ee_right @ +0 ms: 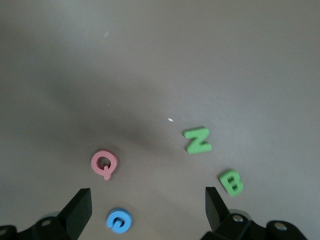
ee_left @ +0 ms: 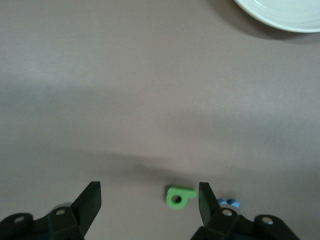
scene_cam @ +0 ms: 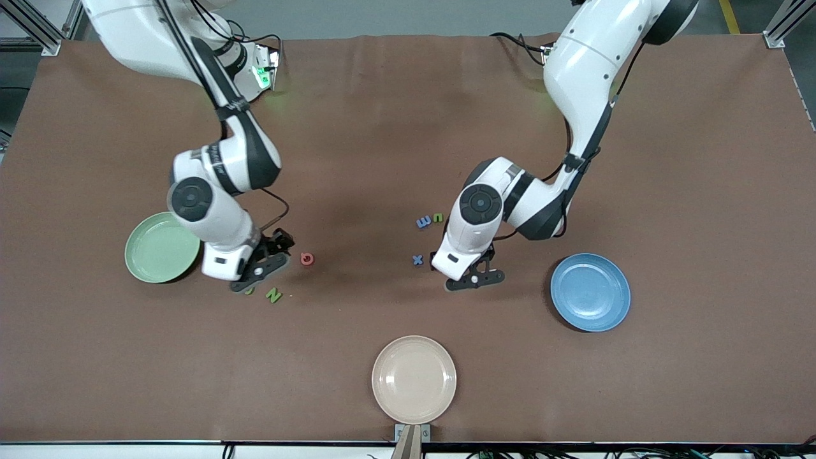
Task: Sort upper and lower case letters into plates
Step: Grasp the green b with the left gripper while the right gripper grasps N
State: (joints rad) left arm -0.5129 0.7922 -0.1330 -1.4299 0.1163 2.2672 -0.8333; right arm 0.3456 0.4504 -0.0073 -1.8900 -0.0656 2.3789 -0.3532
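The mint green plate [scene_cam: 161, 247] lies toward the right arm's end of the table. The blue plate [scene_cam: 590, 292] lies toward the left arm's end. My right gripper [scene_cam: 262, 266] is open, low beside the mint plate. In its wrist view [ee_right: 147, 207] a blue letter [ee_right: 118, 220] lies between the fingers, with a pink Q [ee_right: 104, 163], a green N [ee_right: 198, 140] and a green B [ee_right: 231, 182] around it. My left gripper [scene_cam: 475, 276] is open and low. In its wrist view [ee_left: 150, 200] a small green letter [ee_left: 179, 196] lies close to one finger [ee_left: 206, 197].
A cream-beige plate [scene_cam: 414, 379] lies at the table's front edge, its rim also in the left wrist view [ee_left: 285, 12]. A blue x [scene_cam: 417, 259], a blue m [scene_cam: 422, 222] and a small green letter [scene_cam: 438, 217] lie beside the left gripper. The Q [scene_cam: 306, 258] and N [scene_cam: 273, 295] show here too.
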